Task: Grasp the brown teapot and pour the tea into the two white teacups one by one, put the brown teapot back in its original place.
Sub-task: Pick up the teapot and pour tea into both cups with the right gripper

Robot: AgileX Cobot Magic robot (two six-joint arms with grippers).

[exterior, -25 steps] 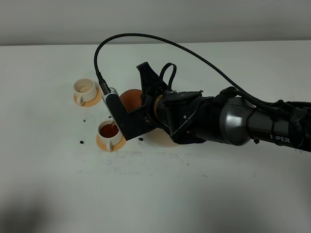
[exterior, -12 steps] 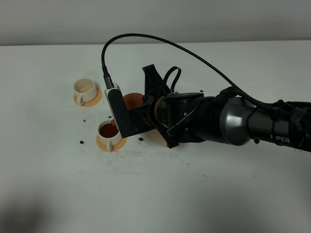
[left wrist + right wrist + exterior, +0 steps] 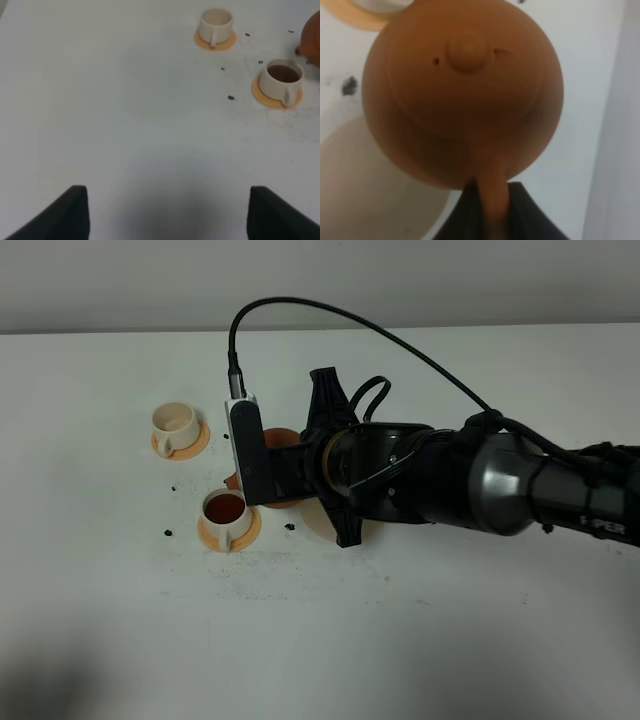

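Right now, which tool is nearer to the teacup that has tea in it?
Right. The right tool holds the brown teapot just beside the filled teacup; the left tool is far off, with table between them.

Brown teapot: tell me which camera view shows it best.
Right wrist view: the brown teapot fills the frame, lid knob and handle plain. Exterior high shows only slivers behind the arm; left wrist catches just an edge.

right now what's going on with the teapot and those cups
The right arm's jaws are shut on the handle of the brown teapot, holding it beside the nearer teacup, which has tea in it. The farther teacup looks empty, so that pour seems not yet done. The pale coaster lies close by the pot. The left arm's jaws hang open, touching nothing.
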